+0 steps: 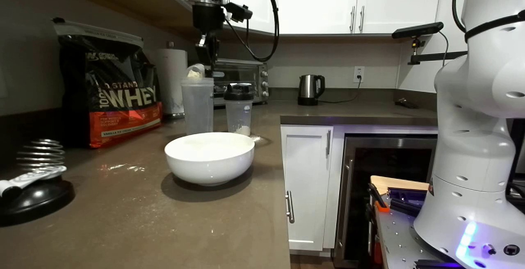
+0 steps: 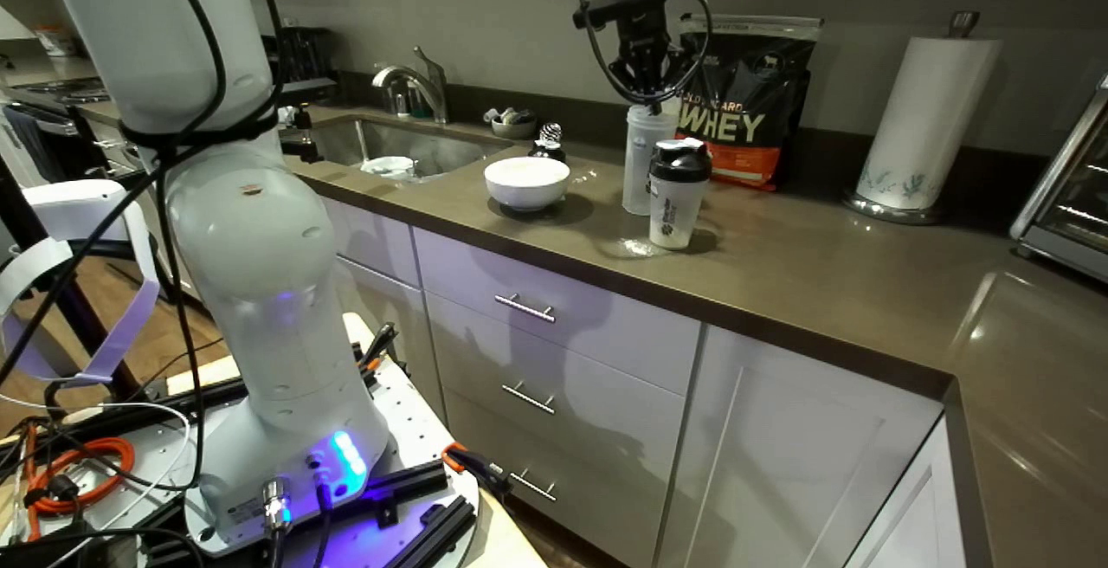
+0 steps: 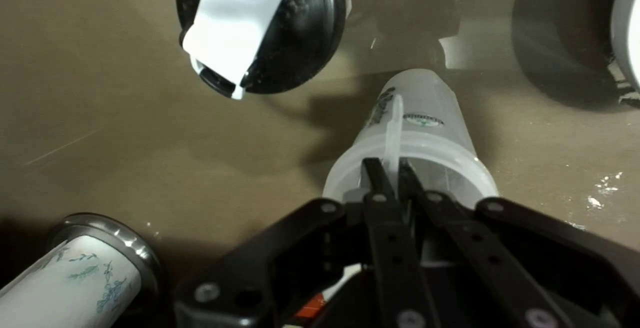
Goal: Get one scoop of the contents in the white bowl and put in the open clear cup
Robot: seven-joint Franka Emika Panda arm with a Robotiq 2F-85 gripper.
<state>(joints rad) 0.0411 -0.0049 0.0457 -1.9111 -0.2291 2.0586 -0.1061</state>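
Observation:
My gripper (image 3: 392, 170) is shut on the scoop's translucent handle (image 3: 395, 128), which points out past the fingertips. The scoop (image 1: 197, 69) is tilted just above the rim of the open clear cup (image 1: 198, 107), with pale powder (image 1: 195, 74) showing in it. In the wrist view the scoop's bowl is hidden behind the fingers. The cup stands upright, directly below the gripper (image 2: 655, 106), also in an exterior view (image 2: 645, 170) and the wrist view (image 3: 425, 103). The white bowl (image 1: 210, 166) stands beside the cup, holding white contents (image 2: 526, 171); only its edge (image 3: 627, 28) shows in the wrist view.
A black-lidded shaker bottle (image 1: 239, 111) stands close to the cup, with some powder inside. A black whey bag (image 1: 115, 84) stands behind. A paper-towel roll (image 2: 926, 131) and a toaster oven (image 1: 238, 76) are further along. Powder is spilled on the counter (image 1: 135, 203).

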